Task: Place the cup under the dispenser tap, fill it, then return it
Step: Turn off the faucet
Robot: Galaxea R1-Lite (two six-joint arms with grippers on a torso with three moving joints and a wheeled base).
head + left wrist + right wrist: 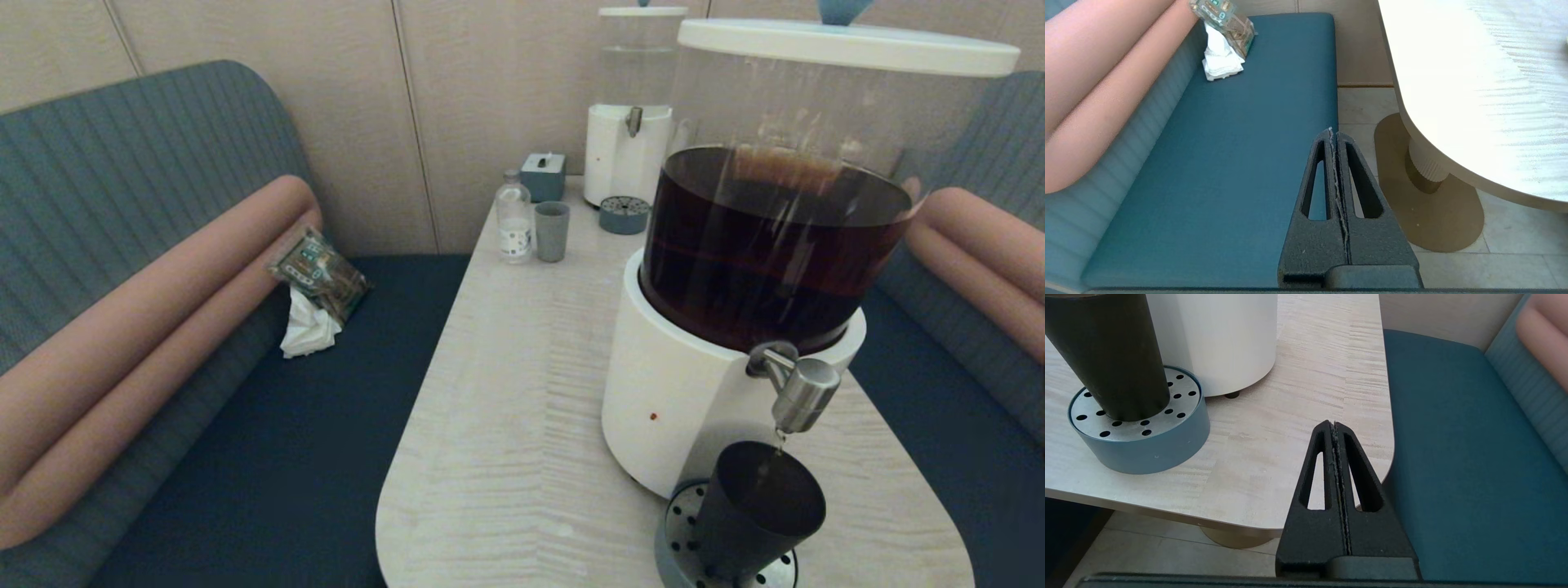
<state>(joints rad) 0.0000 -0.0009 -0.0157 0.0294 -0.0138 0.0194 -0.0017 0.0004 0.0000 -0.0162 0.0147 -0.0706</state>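
Note:
The dark tapered cup [755, 514] stands upright on the round perforated drip tray [674, 539], right below the brushed-steel tap [804, 394] of the big dispenser [767, 245] with dark brown liquid. A thin drip hangs from the tap's tip. The right wrist view shows the cup [1110, 355] on the drip tray [1143, 445] too. My right gripper [1334, 424] is shut and holds nothing, off the table's near right corner, apart from the cup. My left gripper [1332, 131] is shut and holds nothing, low beside the table over the bench seat. Neither arm shows in the head view.
At the table's far end stand a smaller clear-liquid dispenser [630, 114] with its own drip tray [624, 215], a pale grey-green tumbler [552, 231], a small bottle [513, 216] and a grey box [544, 175]. A packet with tissue [314, 286] lies on the left bench.

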